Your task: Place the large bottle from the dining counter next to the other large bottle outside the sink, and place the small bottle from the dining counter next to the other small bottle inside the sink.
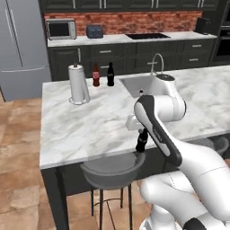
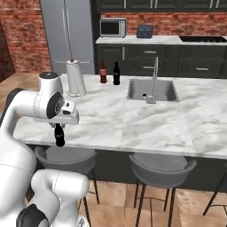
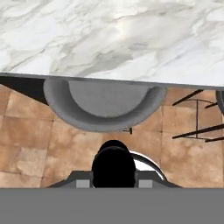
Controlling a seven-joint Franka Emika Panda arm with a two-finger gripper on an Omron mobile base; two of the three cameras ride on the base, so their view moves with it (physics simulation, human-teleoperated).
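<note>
While the arm hangs past the near edge of the dining counter (image 1: pixel 90 130), stock stands as follows. Surface: veined marble island, sink (image 2: pixel 153 91) sunk at mid-span, grey stool (image 3: pixel 103 105) tucked under the near edge. Paper towel roll (image 1: pixel 79 84): upright, left of the sink. Large bottle (image 1: pixel 95 75), brown, red-banded: already upright just beside the other large bottle (image 1: pixel 110 74), all black, outside the basin. Small bottle (image 1: pixel 142 142): short, black, upright, clenched at the neck by the end effector (image 2: pixel 58 129), held off the surface edge above the stool. Other small bottle: cannot be made out with certainty inside the basin. Handling, by judgement: rigid, glossy, likely slippery, fairly light; body hangs below the grip, so a neck hold may swing; keep it vertical.
</note>
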